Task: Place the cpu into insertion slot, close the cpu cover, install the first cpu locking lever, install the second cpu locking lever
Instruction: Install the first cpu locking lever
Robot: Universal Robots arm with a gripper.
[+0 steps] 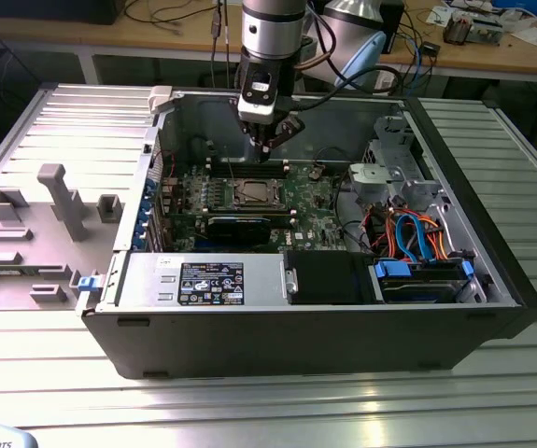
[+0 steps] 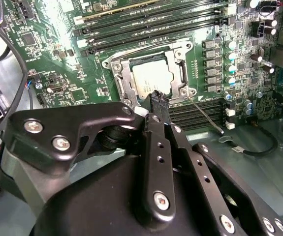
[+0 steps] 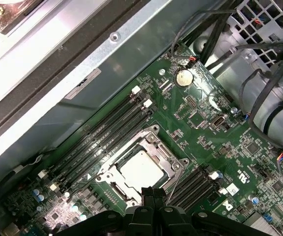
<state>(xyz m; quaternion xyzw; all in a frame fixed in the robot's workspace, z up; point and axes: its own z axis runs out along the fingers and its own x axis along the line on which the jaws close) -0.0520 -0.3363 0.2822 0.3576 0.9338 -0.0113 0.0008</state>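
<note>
The cpu (image 2: 152,78) (image 3: 140,169), a silver-grey square, lies in the insertion slot (image 1: 252,193) on the green motherboard (image 3: 205,132). The cpu cover (image 2: 123,81) (image 3: 163,152), a silvery frame, lies flat around the chip. A thin wire locking lever (image 2: 205,115) (image 3: 173,186) sticks out slanted from one corner of the socket. My gripper (image 1: 266,145) (image 2: 158,98) (image 3: 148,192) hangs just above the socket's edge, near that lever. Its black fingers are shut together and hold nothing.
Long black memory slots (image 3: 109,135) run on both sides of the socket. In the exterior view a black memory module stands in front of the socket. A power supply (image 1: 203,280), a drive cage (image 1: 389,173) and coloured cables (image 1: 413,238) crowd the case.
</note>
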